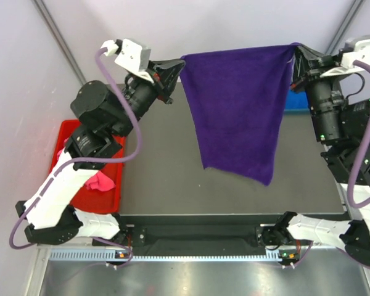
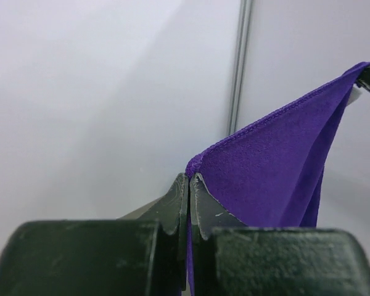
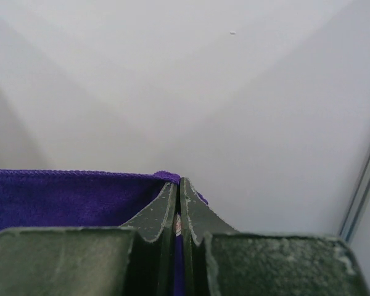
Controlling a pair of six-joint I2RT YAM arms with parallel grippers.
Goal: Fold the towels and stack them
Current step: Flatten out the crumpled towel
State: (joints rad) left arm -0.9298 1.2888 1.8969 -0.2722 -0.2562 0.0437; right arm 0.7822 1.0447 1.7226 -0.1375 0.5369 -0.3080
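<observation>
The dark counter fills the middle of the scene, and the purple towel hangs over it, opened out flat like a sheet on a line. Its top hem runs left to right between the two arms. The rest of the cloth drops from that hem towards the near edge of the counter, so the long axis points away from both tools and down. The bottom hem hangs free and slants, with the right-hand corner lower than the left. From above I cannot say whether that corner brushes the counter or hangs just clear of it.

The red bin sits off the left side of the counter, beside the left arm. A pink towel lies crumpled in its near end, well apart from the one in the air.

The left tool is pinched tight on the top left corner of the purple towel. Its wrist view shows the two fingers pressed together with the hem coming out between them. The right tool is clamped the same way on the top right corner, and purple cloth shows in the seam of its fingers. Each arm holds one corner at much the same height, so neither is nearer the cloth.

I'd judge the next move turns on that free bottom hem. It should meet the counter first, so the held edge can be carried over it into a fold.
</observation>
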